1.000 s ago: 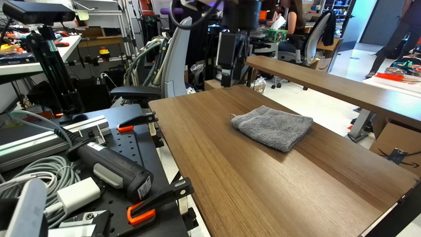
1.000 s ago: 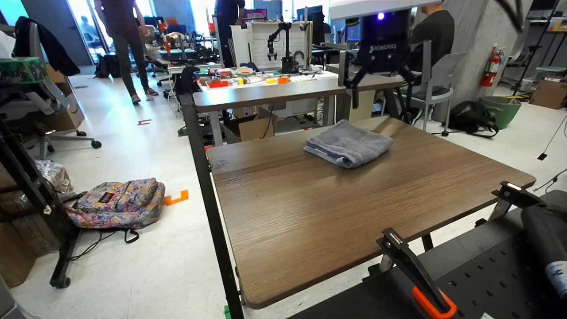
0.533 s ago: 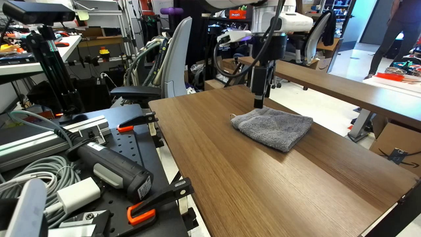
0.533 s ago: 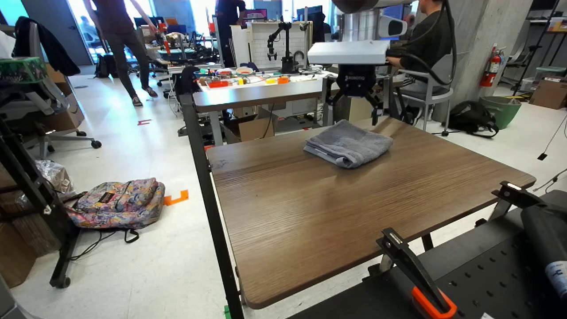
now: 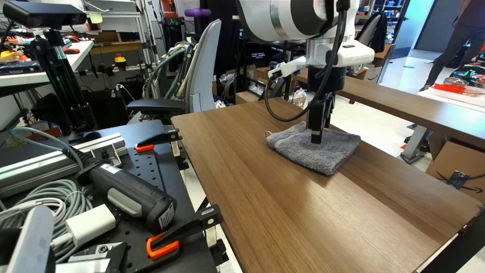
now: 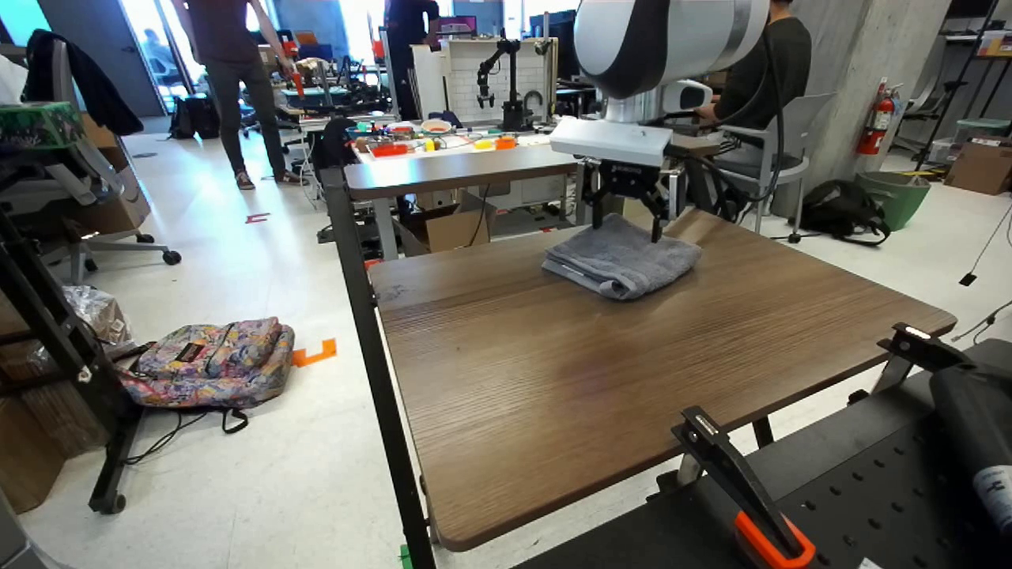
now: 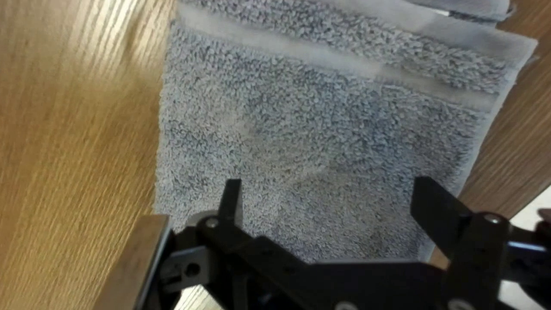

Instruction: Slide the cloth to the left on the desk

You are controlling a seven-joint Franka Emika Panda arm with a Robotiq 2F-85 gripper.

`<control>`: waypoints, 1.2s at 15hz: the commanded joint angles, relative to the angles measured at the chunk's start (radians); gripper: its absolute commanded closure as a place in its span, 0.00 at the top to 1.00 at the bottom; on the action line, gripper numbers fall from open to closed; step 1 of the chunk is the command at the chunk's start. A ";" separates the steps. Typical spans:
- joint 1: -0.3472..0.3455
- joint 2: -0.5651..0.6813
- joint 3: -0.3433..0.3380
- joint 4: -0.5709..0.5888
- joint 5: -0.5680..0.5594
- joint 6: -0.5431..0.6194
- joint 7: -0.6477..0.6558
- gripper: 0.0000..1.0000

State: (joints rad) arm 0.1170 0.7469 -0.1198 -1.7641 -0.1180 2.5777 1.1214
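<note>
The grey folded cloth (image 5: 303, 153) lies flat on the far part of the brown desk (image 5: 242, 178). The cloth (image 6: 613, 257) and the desk (image 6: 553, 379) also show in an exterior view. My gripper (image 6: 627, 232) is open and points down over the cloth; it also shows in an exterior view (image 5: 320, 135). In the wrist view the open fingers (image 7: 329, 180) are wide apart, with the cloth (image 7: 297, 116) between and beneath them. The fingertips are at or just above the cloth; I cannot tell whether they touch it. Nothing is held.
Two clamps (image 5: 185, 231) (image 5: 157, 140) grip the edge of a black perforated table (image 5: 159, 182) beside the desk. A black handheld device (image 5: 130, 189) and cables (image 5: 72, 193) lie on it. Another brown tabletop (image 5: 390, 98) stands behind the desk. A grey chair (image 5: 204, 68) stands by its end.
My gripper has come down and across from above the desk's far end to over the cloth, staying open. The cloth has not moved. A person in the background has shifted.
</note>
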 commanded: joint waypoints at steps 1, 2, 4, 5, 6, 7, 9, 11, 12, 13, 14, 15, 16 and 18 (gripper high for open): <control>0.019 0.053 -0.026 0.045 0.045 0.019 0.004 1.00; 0.017 0.057 -0.024 0.045 0.054 0.012 0.000 1.00; 0.018 0.061 -0.023 0.035 0.067 0.012 -0.006 1.00; 0.018 0.060 -0.021 0.025 0.071 0.012 -0.010 1.00; 0.018 0.057 -0.017 0.016 0.077 0.009 -0.015 1.00; 0.018 0.047 -0.013 0.001 0.080 0.006 -0.021 1.00; 0.024 0.023 -0.004 -0.034 0.084 -0.013 -0.033 1.00; 0.031 -0.006 0.008 -0.080 0.092 -0.009 -0.056 1.00; 0.041 -0.023 0.010 -0.107 0.089 0.004 -0.063 1.00; 0.054 -0.037 0.009 -0.133 0.083 0.020 -0.067 1.00; 0.072 -0.049 0.005 -0.157 0.076 0.029 -0.063 1.00; 0.093 -0.058 0.002 -0.175 0.070 0.032 -0.053 1.00; 0.111 -0.066 0.002 -0.195 0.066 0.037 -0.046 1.00; 0.142 -0.076 0.008 -0.229 0.063 0.048 -0.041 1.00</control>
State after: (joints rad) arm 0.2125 0.7131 -0.1104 -1.9076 -0.0503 2.5837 1.0780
